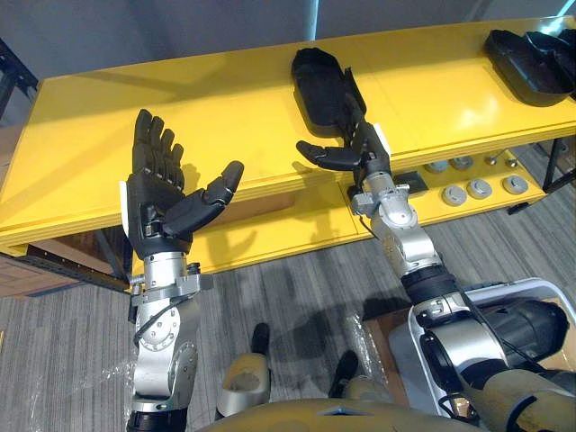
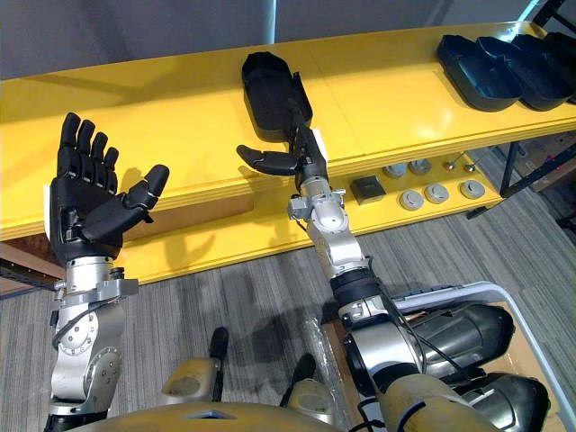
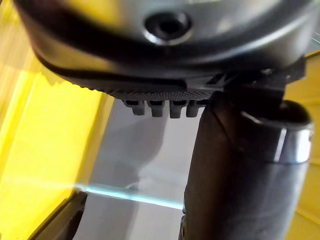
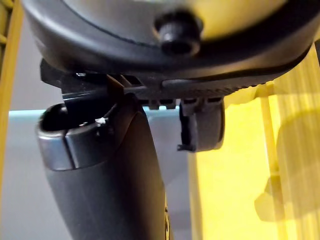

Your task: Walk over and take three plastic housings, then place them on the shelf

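Across the far side, a long yellow shelf (image 1: 225,108) of two boards: a broad flat upper board and a narrower lower board beneath its near edge. Below and nearer, a grey carpeted floor (image 1: 270,288). At the upper board's far right end, a cluster of black moulded plastic housings (image 1: 531,56), lying close side by side, well apart from everything else on the board. Near the middle of the same board, a single black scoop-shaped plastic housing (image 1: 317,81), lying flat with its hollow side up and its long axis running from far to near. To the left, raised in the air in front of the shelf, the left robot hand (image 1: 157,193): palm turned up and inward, fingers straight and spread, thumb held out to the side, nothing in it. At the near end of the single housing, the right robot hand (image 2: 301,155): fingers straight and stretched over the housing's near rim, thumb stuck out to the left, not curled round anything; touching or just above, impossible to tell. On the lower board, right of that arm, several small round silver metal discs (image 2: 436,193) in two short rows. Just left of them, a small dark square block (image 2: 367,188).
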{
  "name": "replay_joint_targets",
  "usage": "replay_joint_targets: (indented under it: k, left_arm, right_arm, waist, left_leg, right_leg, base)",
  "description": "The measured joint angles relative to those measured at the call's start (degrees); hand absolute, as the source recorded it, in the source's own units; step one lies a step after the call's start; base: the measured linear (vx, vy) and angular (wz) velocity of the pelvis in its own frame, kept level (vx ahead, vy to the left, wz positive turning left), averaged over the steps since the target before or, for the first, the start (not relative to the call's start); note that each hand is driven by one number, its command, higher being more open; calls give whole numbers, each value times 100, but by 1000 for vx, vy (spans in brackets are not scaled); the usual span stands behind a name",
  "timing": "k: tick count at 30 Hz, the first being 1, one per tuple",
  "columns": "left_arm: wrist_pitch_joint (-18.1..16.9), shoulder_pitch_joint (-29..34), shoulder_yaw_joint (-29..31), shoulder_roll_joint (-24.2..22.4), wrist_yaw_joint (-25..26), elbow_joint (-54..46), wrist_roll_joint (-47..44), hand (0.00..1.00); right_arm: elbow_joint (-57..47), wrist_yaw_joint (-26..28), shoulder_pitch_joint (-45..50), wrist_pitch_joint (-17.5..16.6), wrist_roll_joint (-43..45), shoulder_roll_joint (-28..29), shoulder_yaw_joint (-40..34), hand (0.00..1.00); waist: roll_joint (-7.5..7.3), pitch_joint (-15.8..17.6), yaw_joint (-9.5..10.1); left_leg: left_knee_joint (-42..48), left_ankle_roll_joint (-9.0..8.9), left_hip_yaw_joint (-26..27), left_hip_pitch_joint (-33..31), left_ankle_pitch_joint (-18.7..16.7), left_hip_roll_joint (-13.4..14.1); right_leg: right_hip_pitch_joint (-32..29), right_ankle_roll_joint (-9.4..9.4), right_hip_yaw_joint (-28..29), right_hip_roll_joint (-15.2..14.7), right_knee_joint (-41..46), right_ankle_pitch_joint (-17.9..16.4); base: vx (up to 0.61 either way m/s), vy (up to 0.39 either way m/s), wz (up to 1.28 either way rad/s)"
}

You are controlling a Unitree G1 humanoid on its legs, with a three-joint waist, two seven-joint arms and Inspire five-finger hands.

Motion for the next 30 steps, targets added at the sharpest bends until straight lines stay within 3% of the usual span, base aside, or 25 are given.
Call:
replay_joint_targets:
  k: [18, 26, 28, 30]
  left_arm:
    - [-3, -90, 8, 6, 9, 42, -164, 100]
    - [-27, -32, -82, -3, -53, 35, -209, 100]
    - [-33, -34, -162, -2, -110, 32, -204, 100]
    - [-37, -27, -385, 0, -154, 33, -239, 100]
  right_arm:
    - [523, -305, -639, -335, -20, -393, -175, 100]
    - [-2928, -861, 1537, -334, -684, 155, -281, 100]
    - [-3432, -898, 2096, -333, -681, 303, -260, 100]
    - [-3869, -913, 2908, -328, -668, 465, -255, 100]
  waist:
    - [137, 326, 45]
    - [95, 309, -119]
    - [11, 252, -242]
    - [-167, 123, -398]
  left_leg:
    - [12, -1, -47, -52, 8, -9]
    - [-16, 5, 281, 109, -100, 24]
    - [-105, 6, 436, 211, -115, 36]
    - [-215, -9, 681, 353, -168, 71]
  right_leg:
    - [-56, 12, -46, -22, 88, -60]
    - [-100, 26, 281, 6, 75, -71]
    - [-128, 32, 426, 9, 61, -70]
    - [-157, 50, 654, 24, 11, -58]
  base:
    - [-2, -4, 1]
    - [12, -3, -20]
    - [13, 6, -43]
    - [19, 7, -51]
